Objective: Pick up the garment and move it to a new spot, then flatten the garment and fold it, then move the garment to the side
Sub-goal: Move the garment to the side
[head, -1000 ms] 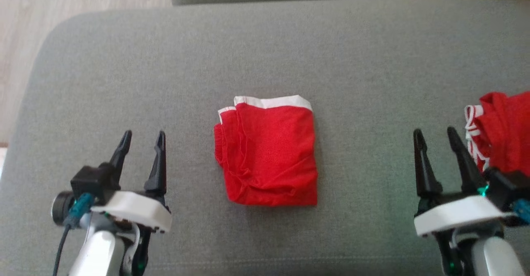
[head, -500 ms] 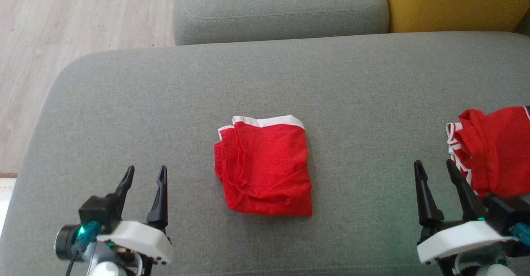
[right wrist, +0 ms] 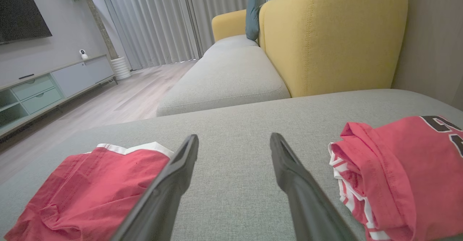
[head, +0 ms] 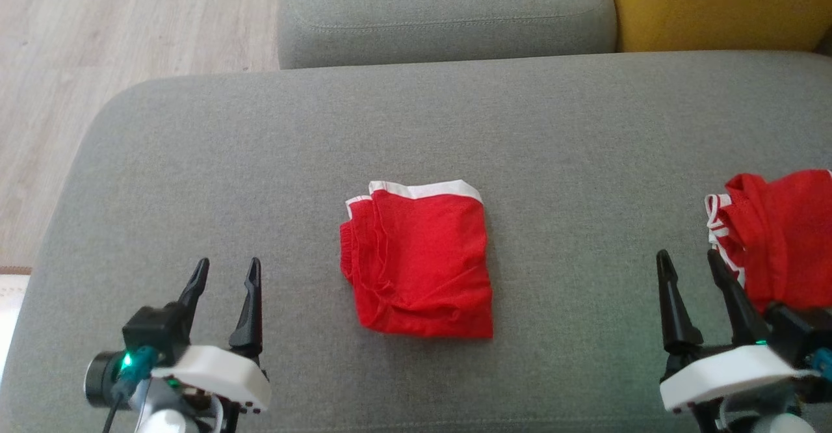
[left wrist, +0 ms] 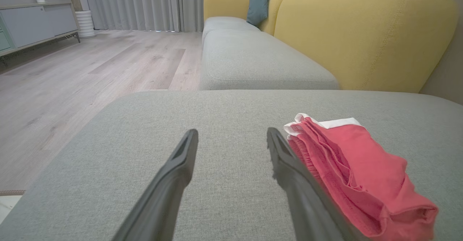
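Note:
A red garment (head: 419, 264) with a white band along its far edge lies folded into a rough square in the middle of the grey cushion (head: 260, 160). My left gripper (head: 229, 262) hovers open to its left, apart from it and holding nothing. In the left wrist view the garment (left wrist: 354, 161) lies just right of the left gripper (left wrist: 232, 130). My right gripper (head: 688, 253) is open and empty well to the garment's right. The right wrist view has the garment (right wrist: 94, 183) to the left of the right gripper (right wrist: 234, 135).
A second red garment (head: 773, 238) with white stripes and dark lettering lies bunched at the cushion's right edge, close beside the right gripper; it is also in the right wrist view (right wrist: 398, 168). Beyond are another grey seat (head: 442, 10), a yellow backrest (head: 715, 4) and wooden floor (head: 97, 43).
The head camera has tilted, so more of the far seat and floor shows. The grippers have drawn back a little relative to the garment; both grippers stay open.

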{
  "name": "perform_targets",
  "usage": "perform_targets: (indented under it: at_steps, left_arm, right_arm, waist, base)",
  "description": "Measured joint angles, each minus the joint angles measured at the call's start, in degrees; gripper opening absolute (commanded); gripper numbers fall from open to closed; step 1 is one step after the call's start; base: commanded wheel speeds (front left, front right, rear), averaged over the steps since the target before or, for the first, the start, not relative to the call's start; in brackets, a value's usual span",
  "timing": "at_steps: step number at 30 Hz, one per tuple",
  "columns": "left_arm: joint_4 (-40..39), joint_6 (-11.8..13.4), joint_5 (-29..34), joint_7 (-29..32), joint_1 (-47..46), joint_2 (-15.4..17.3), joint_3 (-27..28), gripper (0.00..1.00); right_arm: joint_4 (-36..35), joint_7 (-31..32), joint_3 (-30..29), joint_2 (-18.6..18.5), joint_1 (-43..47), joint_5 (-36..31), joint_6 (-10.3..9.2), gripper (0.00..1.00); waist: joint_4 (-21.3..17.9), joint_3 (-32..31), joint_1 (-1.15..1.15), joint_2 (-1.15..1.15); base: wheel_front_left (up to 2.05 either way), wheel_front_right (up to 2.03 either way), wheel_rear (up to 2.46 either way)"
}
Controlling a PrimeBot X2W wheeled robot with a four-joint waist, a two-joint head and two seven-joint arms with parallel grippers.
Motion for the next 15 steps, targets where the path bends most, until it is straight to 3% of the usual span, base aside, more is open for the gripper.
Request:
perform_targets:
  at_steps: [15]
  left_arm:
    - [-0.6,0.5,0.0,-0.1,-0.3,0.4,-0.3,1.00]
  right_arm:
    - [-0.3,0.0,-0.6,0.0,0.0,-0.1,0.00,1.00]
  waist:
    - [0.8,0.6,0.00,0.00]
  base:
    - [0.00,0.00,0.00]
